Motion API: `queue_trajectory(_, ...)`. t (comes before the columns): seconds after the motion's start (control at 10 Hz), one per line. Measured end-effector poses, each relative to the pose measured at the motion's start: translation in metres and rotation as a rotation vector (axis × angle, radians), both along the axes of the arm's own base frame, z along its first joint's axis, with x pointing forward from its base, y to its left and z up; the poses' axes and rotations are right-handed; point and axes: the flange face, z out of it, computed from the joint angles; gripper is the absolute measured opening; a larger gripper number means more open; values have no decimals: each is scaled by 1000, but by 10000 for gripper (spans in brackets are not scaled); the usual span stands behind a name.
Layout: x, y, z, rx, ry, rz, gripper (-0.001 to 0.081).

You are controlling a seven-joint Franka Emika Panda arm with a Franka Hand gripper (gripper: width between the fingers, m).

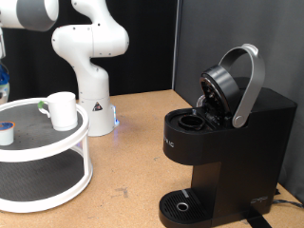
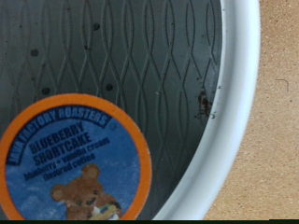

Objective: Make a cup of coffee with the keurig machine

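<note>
In the exterior view we see the coffee maker (image 1: 223, 142) on the right with its lid (image 1: 233, 84) raised and the pod chamber open. At the left stands a white two-tier tray (image 1: 84, 128); the mug (image 1: 63, 110) sits on its upper shelf, and a small pod (image 1: 6, 133) lies near that shelf's left edge. The arm's base (image 1: 92, 71) rises behind the tray; the gripper is partly out of frame.

In the wrist view we look down on the blue-topped pod (image 2: 77, 159) beside the tray's white rim (image 2: 238, 103). No fingers show, so we cannot tell their state.
</note>
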Motion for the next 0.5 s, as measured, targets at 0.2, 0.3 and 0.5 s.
queue_trajectory(0.2, 1, -2, -15, 32, 17, -30, 805)
queue_trajectory(0.3, 1, -2, -21, 44, 28, -33, 805)
queue_trajectory(0.5, 3, -2, -31, 54, 44, -18, 805)
